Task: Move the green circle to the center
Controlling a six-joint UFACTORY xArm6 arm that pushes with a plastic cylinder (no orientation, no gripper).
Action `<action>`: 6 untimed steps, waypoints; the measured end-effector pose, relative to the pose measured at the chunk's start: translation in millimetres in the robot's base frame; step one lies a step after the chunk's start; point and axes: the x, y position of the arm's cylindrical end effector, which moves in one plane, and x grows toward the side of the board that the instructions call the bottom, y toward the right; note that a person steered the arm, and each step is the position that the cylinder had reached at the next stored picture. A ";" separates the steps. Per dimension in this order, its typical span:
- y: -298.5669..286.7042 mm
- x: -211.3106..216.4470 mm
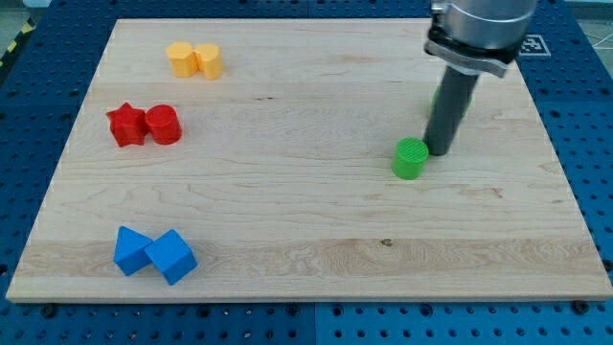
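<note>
The green circle (410, 158) is a short round block on the wooden board (306, 240), right of the board's middle. My tip (441, 151) rests on the board just to the right of the green circle, touching or nearly touching its right side. A second green block (436, 101) shows as a thin sliver behind the rod, mostly hidden; its shape cannot be made out.
Two yellow blocks (194, 59) sit side by side at the top left. A red star (126, 126) and a red cylinder (164, 125) sit together at the left. Two blue blocks (153, 254) sit together at the bottom left.
</note>
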 end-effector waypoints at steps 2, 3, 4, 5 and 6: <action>36.8 48.3; 3.7 49.0; -37.0 26.1; -65.9 -21.3; -87.6 -43.2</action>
